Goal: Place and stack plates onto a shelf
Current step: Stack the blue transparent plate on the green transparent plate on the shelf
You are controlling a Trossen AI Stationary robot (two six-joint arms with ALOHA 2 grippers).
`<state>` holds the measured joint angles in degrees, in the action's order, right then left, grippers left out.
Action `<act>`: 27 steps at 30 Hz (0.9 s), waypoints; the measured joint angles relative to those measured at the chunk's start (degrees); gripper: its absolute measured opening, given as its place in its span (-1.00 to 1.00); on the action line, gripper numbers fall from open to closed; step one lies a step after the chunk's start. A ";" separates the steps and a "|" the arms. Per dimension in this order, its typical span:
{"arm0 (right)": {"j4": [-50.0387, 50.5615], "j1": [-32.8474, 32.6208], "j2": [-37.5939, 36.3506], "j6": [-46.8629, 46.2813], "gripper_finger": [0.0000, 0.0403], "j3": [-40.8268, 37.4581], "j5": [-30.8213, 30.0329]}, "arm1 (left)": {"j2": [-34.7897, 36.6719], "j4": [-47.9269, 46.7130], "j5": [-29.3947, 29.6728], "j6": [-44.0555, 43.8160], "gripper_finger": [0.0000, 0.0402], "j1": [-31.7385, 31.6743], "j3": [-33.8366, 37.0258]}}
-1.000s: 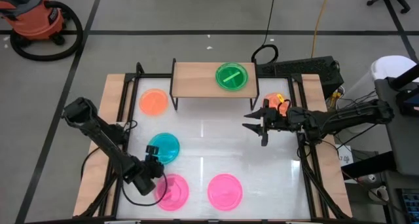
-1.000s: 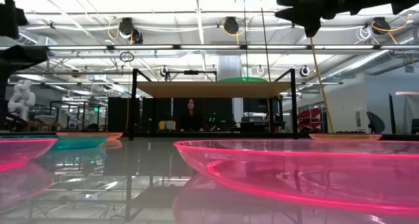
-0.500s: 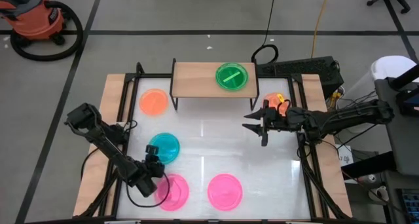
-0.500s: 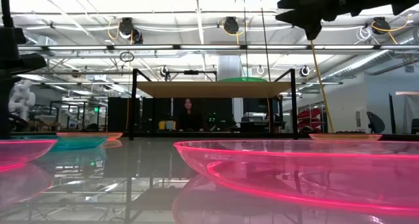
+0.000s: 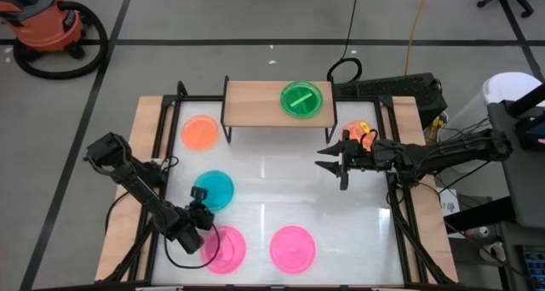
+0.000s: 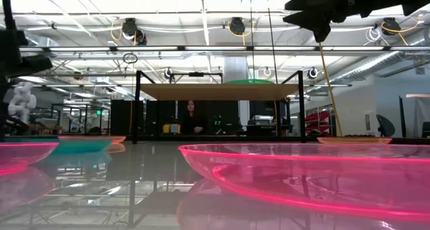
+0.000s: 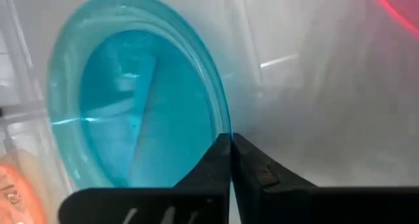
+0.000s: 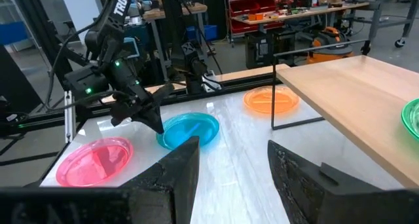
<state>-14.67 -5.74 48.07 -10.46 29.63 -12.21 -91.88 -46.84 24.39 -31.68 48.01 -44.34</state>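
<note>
A cyan plate (image 5: 213, 189) lies flat on the white table, left of centre. My left gripper (image 5: 201, 211) is shut at its near rim, and the left wrist view shows that plate (image 7: 131, 99) just past the shut fingers (image 7: 230, 140). My right gripper (image 5: 322, 157) hovers open above the table's right half, holding nothing. The wooden shelf (image 5: 255, 104) stands at the far edge with a green plate (image 5: 301, 99) on its right half. An orange plate (image 5: 201, 133) lies left of the shelf. Two pink plates (image 5: 226, 248) (image 5: 292, 248) lie near the front edge. My left gripper pinches the cyan plate's near rim (image 7: 224, 127) between its two fingertips. The fingers slant down at it from the table's near left side. The plate stays flat on the table.
A second orange plate (image 5: 358, 131) lies right of the shelf, partly under my right arm. The shelf's left half (image 5: 247, 102) is bare wood. Black frame rails (image 5: 157, 138) run along both table sides. A person (image 6: 191, 116) sits in the room beyond the shelf.
My left arm's elbow has swung a little toward the table's near edge, while its gripper has stayed at the cyan plate's near rim. The plate has not moved.
</note>
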 joint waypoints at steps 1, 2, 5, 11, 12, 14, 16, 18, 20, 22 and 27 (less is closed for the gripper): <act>0.00 0.00 0.00 0.00 -0.18 0.00 0.00 | 0.98 -0.08 0.47 0.00 -0.98 0.01 0.00; 0.00 0.00 0.00 0.00 -0.18 0.00 0.00 | 2.07 -0.08 0.91 0.04 -0.98 0.02 -0.02; -0.01 0.00 0.00 0.00 -0.18 0.00 0.00 | 5.88 -0.25 2.44 0.78 -0.98 0.02 -0.10; -0.07 0.00 0.00 0.00 -0.18 0.02 0.00 | 13.56 -0.16 9.48 6.81 -0.99 -0.17 -3.18; -0.10 0.00 0.00 0.00 -0.18 0.02 0.00 | 14.62 0.11 10.61 9.14 -0.99 -0.41 -3.95; -0.28 0.00 -0.01 0.01 -0.18 0.03 0.00 | 16.47 0.52 12.95 13.67 -0.99 -1.24 -5.71; -0.29 0.00 0.00 0.37 -0.18 0.04 -0.01 | 17.76 0.92 15.98 18.81 -0.99 -2.73 -7.53; -0.34 0.00 0.00 0.61 -0.18 0.04 -0.30 | 18.65 1.03 18.07 25.28 -0.99 -5.01 -9.22; -0.33 0.00 0.00 0.66 -0.18 0.04 -1.49 | 19.27 2.63 19.13 32.92 -0.99 -8.52 -10.83; -0.51 0.02 0.00 0.94 -0.18 0.04 -1.60 | 19.66 6.76 19.13 41.88 -0.99 -13.08 -12.27; -2.11 0.02 0.00 2.14 -0.18 0.04 -1.70 | 19.51 22.20 8.41 66.84 -0.99 -27.60 -15.86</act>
<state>-16.78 -5.72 48.07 -8.32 29.67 -13.91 -72.37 -24.64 32.80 35.16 20.41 -60.20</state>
